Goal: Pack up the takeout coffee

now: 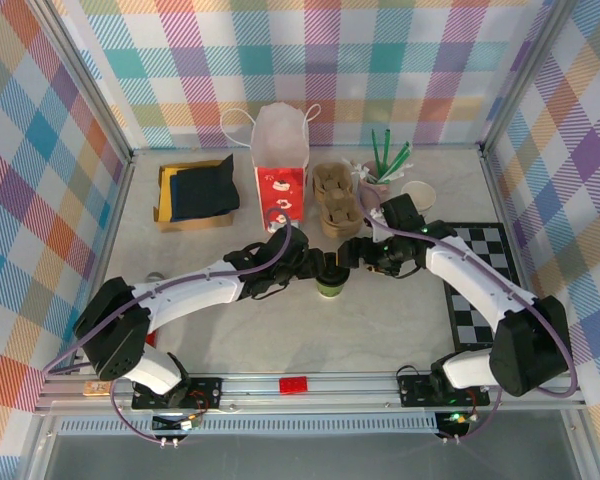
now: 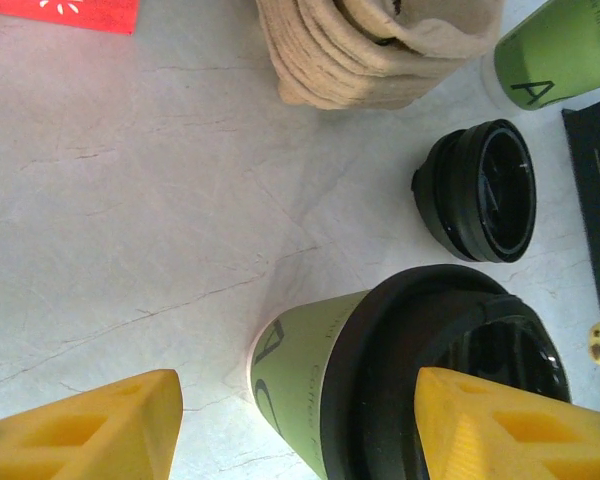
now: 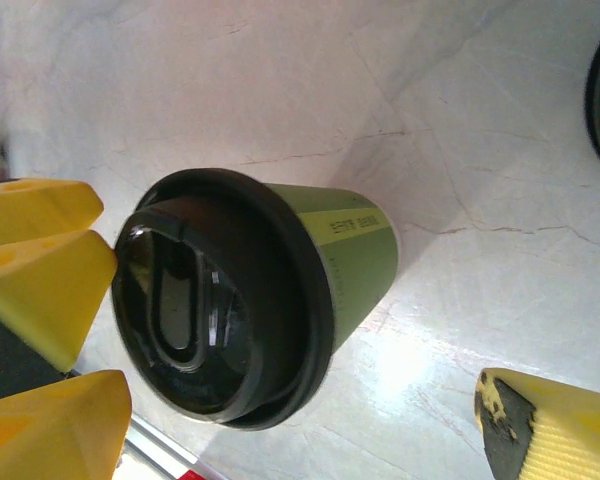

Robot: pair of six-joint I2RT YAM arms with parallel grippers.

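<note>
Bracketing the takeout coffee from 2 sides: left gripper on one flank, right gripper on the other. The cup stands upright with its lid on, on the table, on the near side of the cup carrier stack and apart from it.

Left jaws: partly open, holding nothing. 1 finger stands clear of the green wall. The other overlaps the black lid rim in the wrist view and may be touching it; contact cannot be confirmed.

Right jaws: spread wide, holding nothing. The cup sits between the fingers, with bare table showing on at least 1 side.

Why so placed (judgement):
- The cup is off-centre in both openings, so either gripper would likely nudge it sideways in closing on it.
- Approaching from opposite flanks suggests 1 arm steadies while the other grips.
- The cup is kept upright, as a lidded drink needs.

Surroundings:
- A loose black lid lies between the carrier stack and the coffee.
- The paper bag stands just left of the carrier stack. Stack or bag is the likely destination.

Risk: a hard squeeze on the paper wall could pop the lid.
</note>
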